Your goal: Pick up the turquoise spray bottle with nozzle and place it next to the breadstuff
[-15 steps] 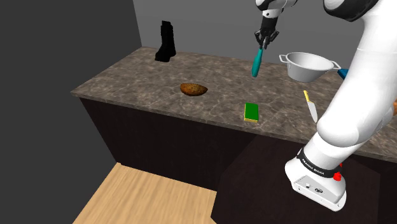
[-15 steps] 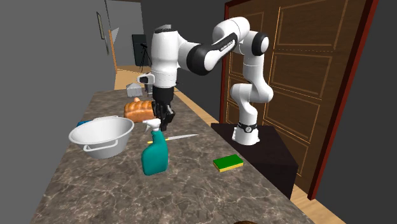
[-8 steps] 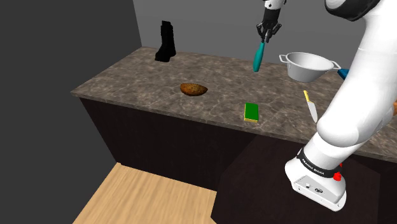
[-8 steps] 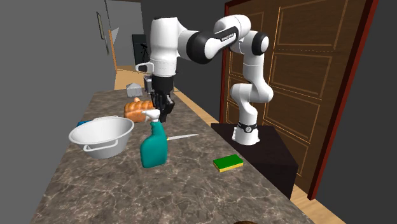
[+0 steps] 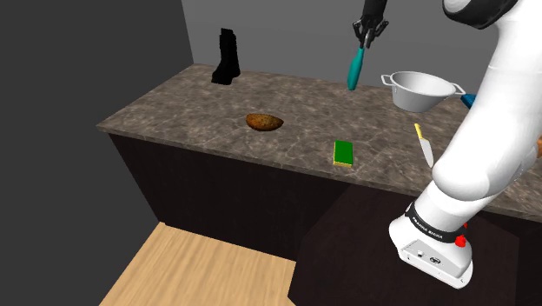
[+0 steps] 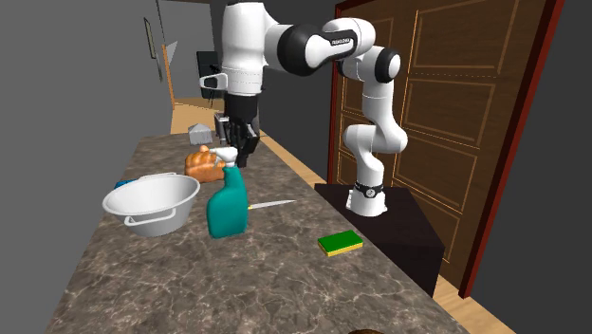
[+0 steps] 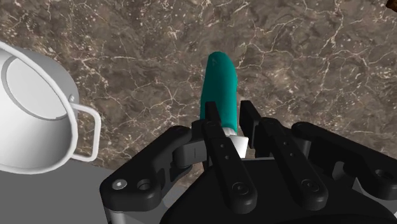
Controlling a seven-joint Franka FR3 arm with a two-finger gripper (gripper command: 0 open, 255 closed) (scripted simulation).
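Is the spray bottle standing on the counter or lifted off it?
Lifted: the gripper holds the spray bottle by its nozzle, jaws clamped, and it hangs tilted above the counter.

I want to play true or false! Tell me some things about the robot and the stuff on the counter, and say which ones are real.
1. The gripper is holding the turquoise spray bottle. True.
2. The bottle is standing on the counter. False: it hangs in the air above it.
3. The sponge is red. False: it is green and yellow.
4. A black boot stands on the counter. True.
5. The white pot is upside down. False: its open side faces up.
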